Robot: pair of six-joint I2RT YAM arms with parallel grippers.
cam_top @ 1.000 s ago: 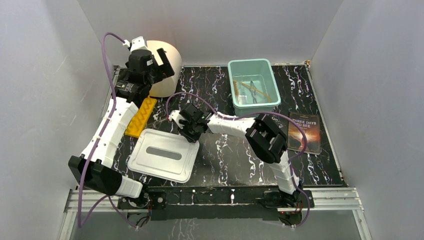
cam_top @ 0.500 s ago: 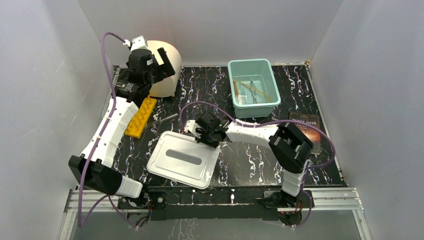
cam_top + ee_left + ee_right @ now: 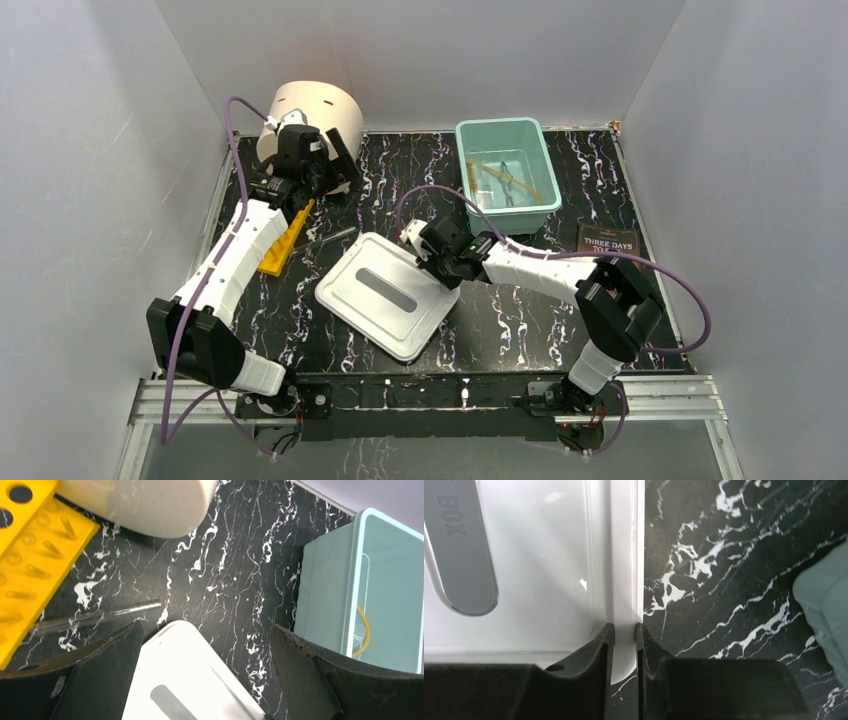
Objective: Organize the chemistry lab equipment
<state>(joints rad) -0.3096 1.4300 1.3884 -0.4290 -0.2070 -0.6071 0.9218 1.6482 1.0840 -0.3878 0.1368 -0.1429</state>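
My right gripper [image 3: 624, 630] [image 3: 432, 258] is shut on the rim of a white box lid [image 3: 385, 295] [image 3: 549, 555], which lies askew at the table's middle. The lid has a grey oval label. My left gripper [image 3: 205, 627] [image 3: 335, 172] hangs open at the back left, above the lid's far corner, with nothing between its fingers. A yellow holed rack [image 3: 283, 240] [image 3: 35, 555] lies under the left arm. A thin clear rod [image 3: 335, 235] [image 3: 100, 617] rests beside it. Metal tongs [image 3: 512, 185] and a tan rubber tube [image 3: 475, 178] lie inside the teal bin [image 3: 505, 132] [image 3: 325, 580].
A big cream cylinder [image 3: 310, 110] [image 3: 145, 502] stands in the back left corner behind the left gripper. A dark-covered book [image 3: 610, 242] lies at the right edge, partly under the right arm. White walls close in the table on three sides.
The right arm has dragged the lid to the right and turned it, its grip tightening on the rim. The left gripper has come down and forward from the cylinder, still open.
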